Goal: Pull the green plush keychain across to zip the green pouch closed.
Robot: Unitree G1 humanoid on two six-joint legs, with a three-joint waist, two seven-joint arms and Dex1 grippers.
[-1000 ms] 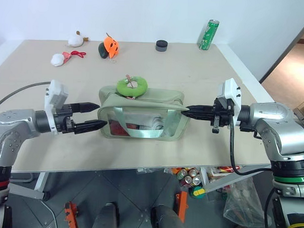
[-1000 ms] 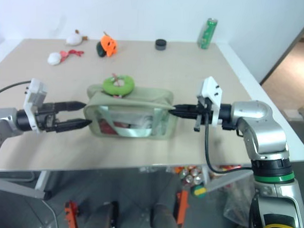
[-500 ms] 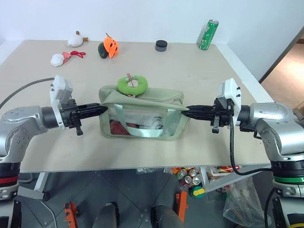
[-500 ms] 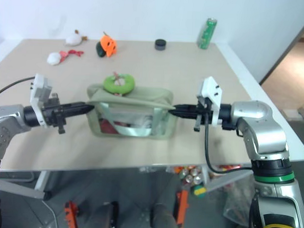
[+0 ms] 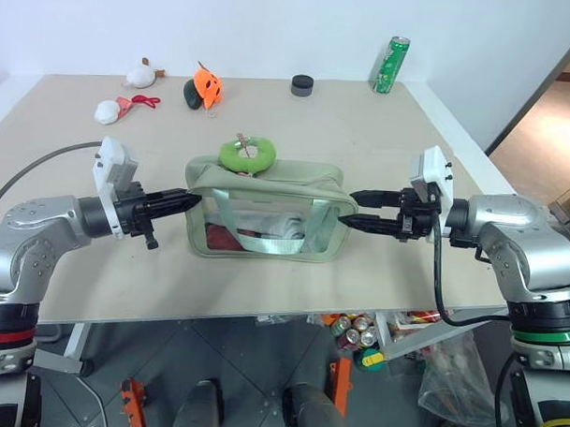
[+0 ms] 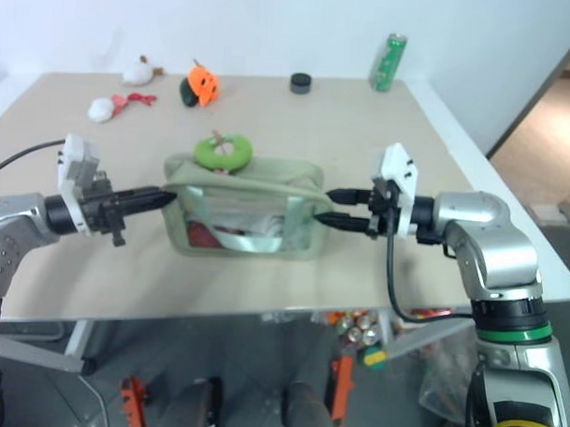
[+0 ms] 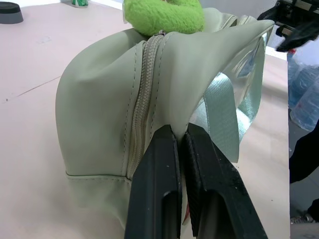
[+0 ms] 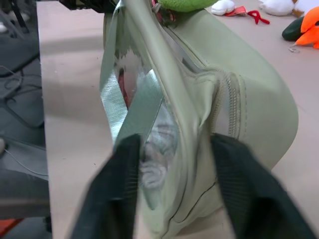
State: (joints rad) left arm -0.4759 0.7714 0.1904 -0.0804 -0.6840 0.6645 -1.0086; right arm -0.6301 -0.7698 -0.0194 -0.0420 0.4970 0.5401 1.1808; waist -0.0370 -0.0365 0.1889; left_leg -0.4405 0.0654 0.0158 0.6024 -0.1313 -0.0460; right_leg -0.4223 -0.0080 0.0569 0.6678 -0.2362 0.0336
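Pouch end pinched flat in our left gripper, green pouch mid-table, green plush keychain on top (left end), right gripper spread at the opposite end.

Silver arms, white wrist blocks, black fingers, black cables.

— We are seeing even, bright light from overhead across the table; shadows are lying soft and short under the pouch.

— We are noticing glare shining on its clear front window, and the right gripper's fingers are smearing into blur close to the wrist lens.

— The left gripper's fingers are staying sharp, while the far corners are looking washed pale.
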